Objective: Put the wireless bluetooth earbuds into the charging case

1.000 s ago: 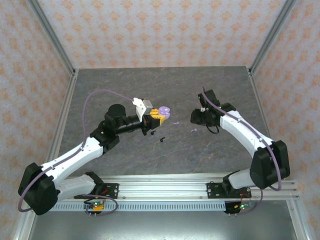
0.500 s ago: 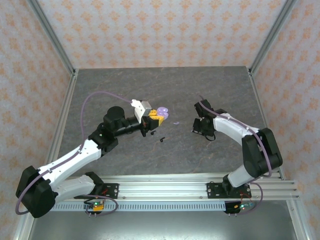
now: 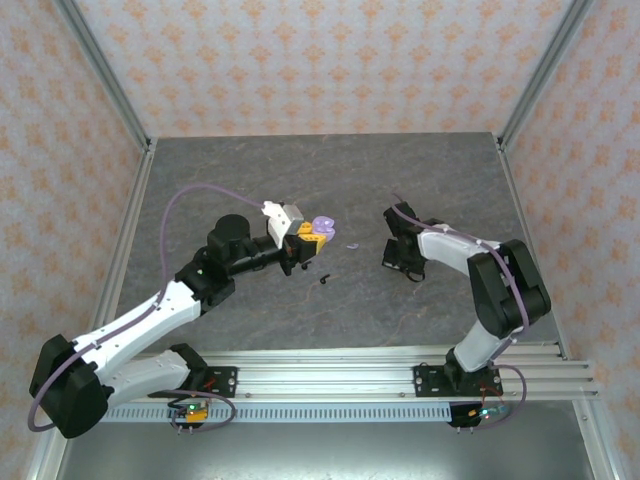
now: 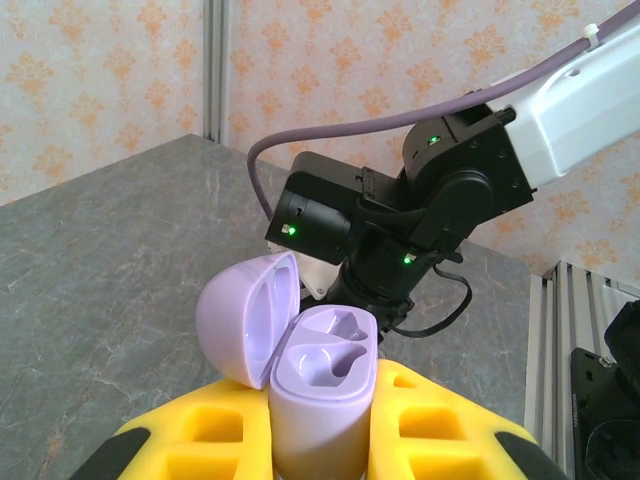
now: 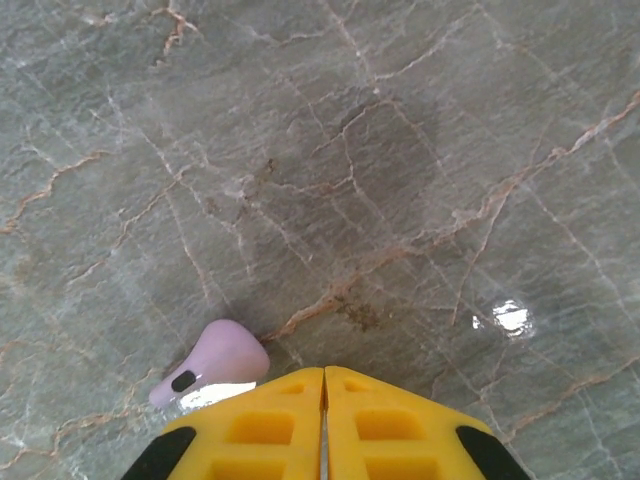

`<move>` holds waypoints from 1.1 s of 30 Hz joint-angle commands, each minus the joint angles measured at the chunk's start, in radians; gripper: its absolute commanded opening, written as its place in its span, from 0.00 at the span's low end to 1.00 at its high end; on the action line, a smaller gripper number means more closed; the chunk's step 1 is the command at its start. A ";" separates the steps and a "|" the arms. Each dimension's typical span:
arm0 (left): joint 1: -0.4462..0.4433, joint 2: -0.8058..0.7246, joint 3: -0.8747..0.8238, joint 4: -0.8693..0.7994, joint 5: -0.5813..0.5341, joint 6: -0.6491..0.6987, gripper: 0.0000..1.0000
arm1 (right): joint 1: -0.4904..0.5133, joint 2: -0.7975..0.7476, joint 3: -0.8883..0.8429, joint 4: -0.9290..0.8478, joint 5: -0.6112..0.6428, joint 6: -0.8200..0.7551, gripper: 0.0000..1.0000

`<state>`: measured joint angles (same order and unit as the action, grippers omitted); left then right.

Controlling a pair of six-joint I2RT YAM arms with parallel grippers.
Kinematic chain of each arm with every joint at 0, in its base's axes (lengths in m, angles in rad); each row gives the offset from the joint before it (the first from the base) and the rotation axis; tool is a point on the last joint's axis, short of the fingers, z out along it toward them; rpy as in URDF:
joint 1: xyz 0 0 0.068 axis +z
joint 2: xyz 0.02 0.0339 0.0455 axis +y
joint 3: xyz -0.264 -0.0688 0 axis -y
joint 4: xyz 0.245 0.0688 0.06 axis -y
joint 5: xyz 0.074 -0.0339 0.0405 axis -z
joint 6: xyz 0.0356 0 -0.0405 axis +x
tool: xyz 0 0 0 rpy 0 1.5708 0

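Your left gripper [image 3: 311, 233] is clamped on the charging case [image 4: 320, 385], holding it upright off the table [image 5: 400, 150] between its yellow fingers [image 4: 445, 430]. The case is pale lavender with a rounded body. Its lid [image 4: 248, 315] is swung open to the left on its hinge, and the two moulded recesses inside are both bare.

Your right gripper [image 5: 323, 385] is low over the grey, marble-veined table with its fingers pressed flat together and nothing between them. A lavender earbud [image 5: 215, 358] lies on the table just beside its left fingertip. You cannot tell whether the two touch. It is a tiny glossy piece with a bulbous head toward the upper right of the right wrist view. A short stem points lower left and carries a small dark oval mark.

From the top camera you see a second lavender earbud [image 3: 351, 245] on the table between the two grippers, apart from both. A black earbud [image 3: 323, 279] lies nearer you, just below the left gripper and off to its right side. At that size its shape is hard to read beyond a small dark hooked speck.
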<state>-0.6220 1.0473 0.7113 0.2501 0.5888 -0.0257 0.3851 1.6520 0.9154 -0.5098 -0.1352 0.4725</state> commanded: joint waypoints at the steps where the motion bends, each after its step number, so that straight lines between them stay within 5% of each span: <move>1: -0.004 -0.023 0.007 0.005 -0.022 0.016 0.10 | -0.004 0.027 0.024 0.025 0.036 0.011 0.08; 33: -0.004 -0.016 0.016 -0.020 -0.021 0.018 0.10 | -0.003 0.069 0.139 0.008 0.052 -0.088 0.06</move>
<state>-0.6220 1.0458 0.7113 0.2276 0.5854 -0.0257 0.3851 1.7294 1.0325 -0.4889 -0.1261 0.4030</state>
